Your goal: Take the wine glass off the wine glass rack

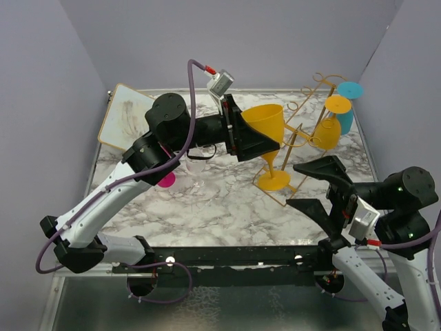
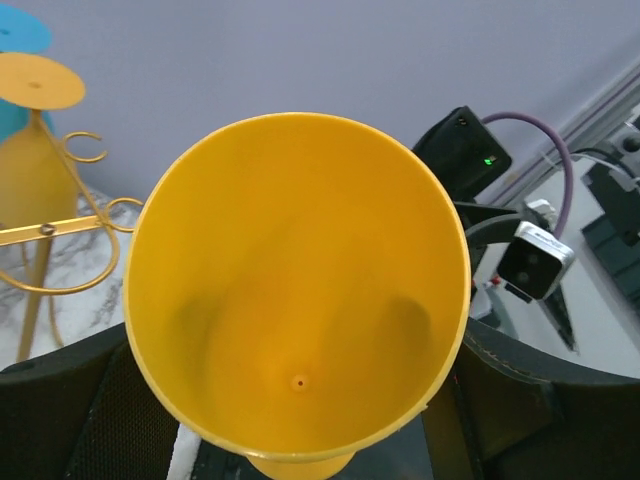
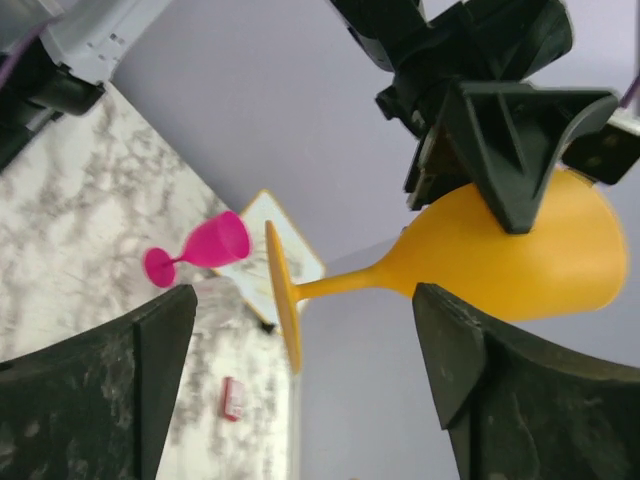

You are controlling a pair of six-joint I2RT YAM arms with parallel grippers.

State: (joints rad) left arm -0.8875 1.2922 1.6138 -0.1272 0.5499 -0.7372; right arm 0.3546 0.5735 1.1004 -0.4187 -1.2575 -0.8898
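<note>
My left gripper is shut on the bowl of a yellow wine glass. The glass is upright, just left of the gold wire wine glass rack. Its foot is well clear of the table. The left wrist view looks down into the bowl, with the rack to its left. A second yellow glass and a teal glass hang upside down on the rack. My right gripper is open and empty, facing the held glass.
A pink wine glass stands on the marble table, partly hidden behind the left arm; it also shows in the right wrist view. A white board leans at the back left. Grey walls enclose the table.
</note>
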